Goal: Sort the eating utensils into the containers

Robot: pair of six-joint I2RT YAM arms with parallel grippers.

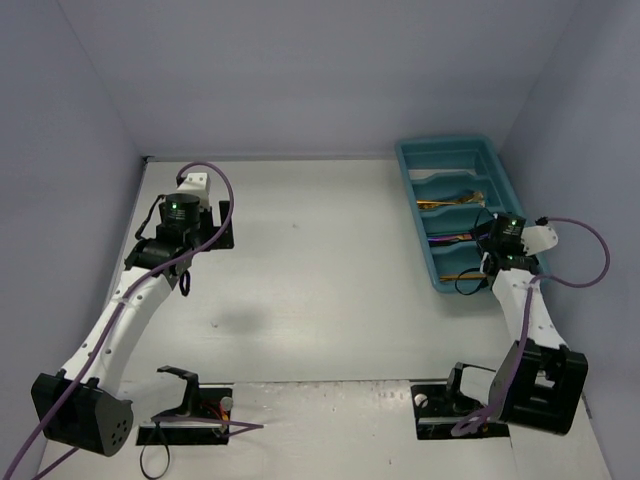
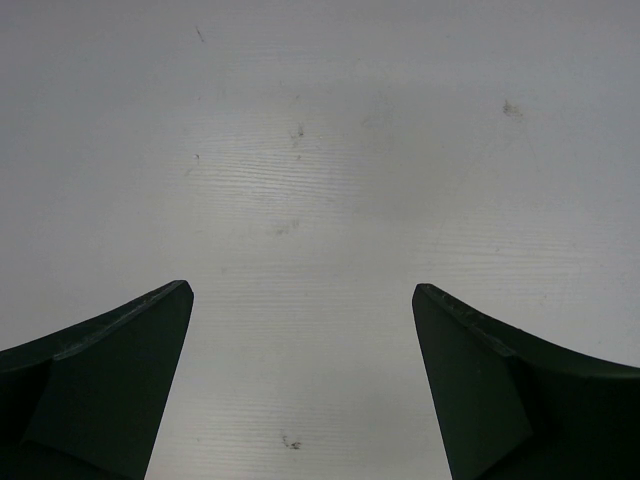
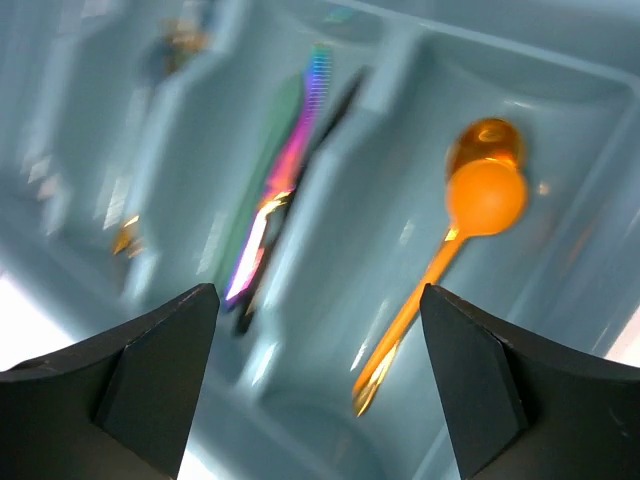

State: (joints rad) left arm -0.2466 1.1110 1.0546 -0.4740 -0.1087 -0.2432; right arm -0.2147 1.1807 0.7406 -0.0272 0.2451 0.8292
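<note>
Utensils [image 1: 455, 205] lie in long teal-blue plastic tray [image 1: 455, 150], far R. L to R we see: left gripper [image 2: 300, 290] fingers wide apart over white table [image 2: 320, 120]; right gripper [image 3: 318, 290] fingers apart, empty, above tray; purple-iridescent slim piece [image 3: 285, 175] in one compartment, gold spoon [image 3: 485, 195] in the next.

Top external: looks down from high above and behind the arm bases, far off, taking in the whole table [image 1: 320, 260], with the teal tray [image 1: 450, 155] at far right. Left wrist: faces down past the left gripper [image 2: 300, 290], very near bare tabletop well left of the tray. Right wrist: peers steeply down past the right gripper [image 3: 318, 290], close over the tray's near compartments, blurred, onto a gold spoon [image 3: 470, 210]. Shares those compartments with the top view; shares only tabletop between left wrist and top view.
</note>
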